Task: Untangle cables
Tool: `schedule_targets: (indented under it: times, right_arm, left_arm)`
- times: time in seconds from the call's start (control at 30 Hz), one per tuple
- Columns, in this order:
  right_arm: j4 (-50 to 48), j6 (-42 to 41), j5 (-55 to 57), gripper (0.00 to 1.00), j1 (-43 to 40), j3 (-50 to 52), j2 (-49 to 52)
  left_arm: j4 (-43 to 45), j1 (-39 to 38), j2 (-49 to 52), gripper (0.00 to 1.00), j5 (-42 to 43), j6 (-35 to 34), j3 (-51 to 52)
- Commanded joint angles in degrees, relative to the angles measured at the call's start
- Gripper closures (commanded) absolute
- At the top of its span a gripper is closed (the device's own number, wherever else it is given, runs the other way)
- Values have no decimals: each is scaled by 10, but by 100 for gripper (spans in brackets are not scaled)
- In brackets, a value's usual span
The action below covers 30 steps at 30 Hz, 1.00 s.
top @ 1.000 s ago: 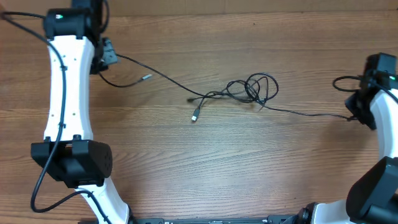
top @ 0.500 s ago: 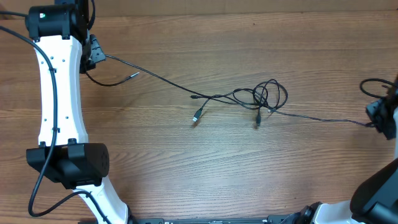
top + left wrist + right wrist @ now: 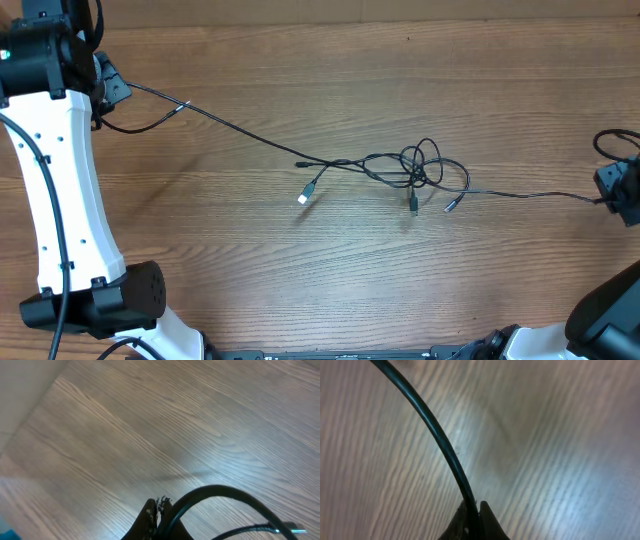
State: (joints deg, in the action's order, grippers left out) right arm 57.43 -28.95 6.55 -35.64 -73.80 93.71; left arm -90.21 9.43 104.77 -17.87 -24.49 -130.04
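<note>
Left gripper (image 3: 106,86) was far left, high above the wooden table (image 3: 300,290), with its fingers pressed together on a thin black cord. The wrist view showed that cord arcing out from the tips. Right gripper (image 3: 612,192) was at the right edge, its fingers pinched shut on another thin strand. Both were holding, neither spread.

The cables (image 3: 420,168) lay mid-table, right of centre, bunched in a few overlapping loops. The left strand (image 3: 250,137) ran from the loops up to my left fingers, and the right strand (image 3: 520,195) ran out to my right fingers. A silver plug (image 3: 303,198) lay loose left of the bunch. Two small dark plugs (image 3: 413,208) lay just on the near side of it.

I judged the cords to be very light and limp with slick jackets, so they'd slide along the wood rather than lift the rest. Pulling from both ends would likely cinch the loops tighter. A better hold would be right behind a loose plug, which is stiffer and less slippery, to feed it back through a loop. The plugs could snag on crossings.
</note>
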Motion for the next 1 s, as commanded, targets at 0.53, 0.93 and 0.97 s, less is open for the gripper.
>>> schedule_targets:
  times: [0.53, 0.93, 0.97]
  right_arm:
    - [-33, 141, -64, 96, 227, -11, 1]
    - [22, 140, -82, 0, 229, -76, -26]
    - [46, 140, -112, 0, 230, -95, -41]
  left_arm:
    - [222, -99, -10, 96, 156, 132, 272]
    - [221, -99, -10, 96, 155, 134, 273]
    - [221, -99, -10, 96, 156, 134, 273]
